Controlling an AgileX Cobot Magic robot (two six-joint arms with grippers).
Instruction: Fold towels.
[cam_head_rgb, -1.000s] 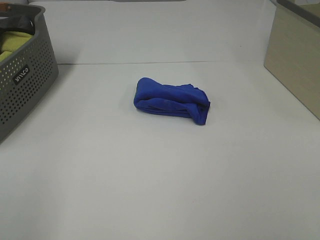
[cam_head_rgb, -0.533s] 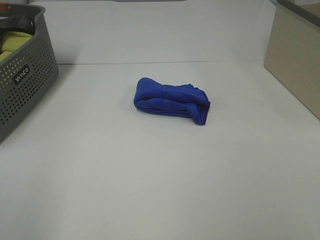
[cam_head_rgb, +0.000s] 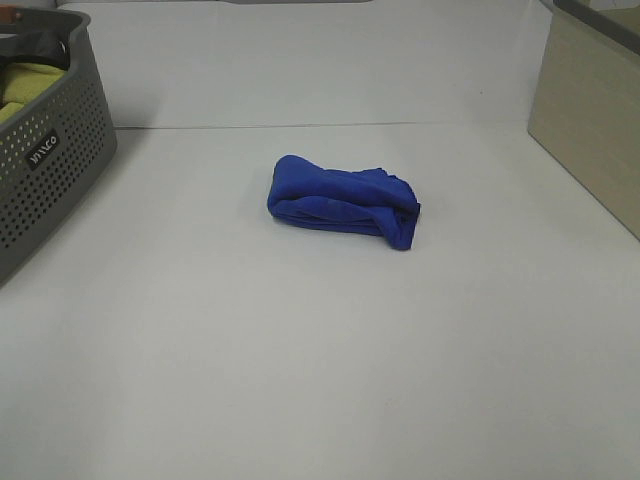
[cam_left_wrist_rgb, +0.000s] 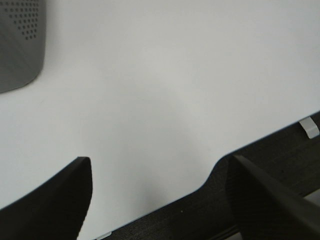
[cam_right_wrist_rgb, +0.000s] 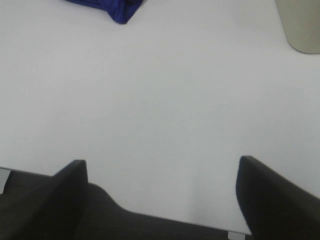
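Observation:
A royal-blue towel (cam_head_rgb: 342, 201) lies bunched and loosely folded in the middle of the white table. Its corner also shows in the right wrist view (cam_right_wrist_rgb: 114, 9). Neither arm appears in the exterior high view. My left gripper (cam_left_wrist_rgb: 160, 200) is open and empty over the table's front edge, far from the towel. My right gripper (cam_right_wrist_rgb: 162, 197) is open and empty, also at the table's front edge, with the towel well ahead of it.
A grey perforated basket (cam_head_rgb: 50, 165) holding a yellow-green cloth (cam_head_rgb: 25, 85) stands at the back left; its corner shows in the left wrist view (cam_left_wrist_rgb: 20, 45). A beige box (cam_head_rgb: 590, 120) stands at the back right, and its corner shows in the right wrist view (cam_right_wrist_rgb: 302, 25).

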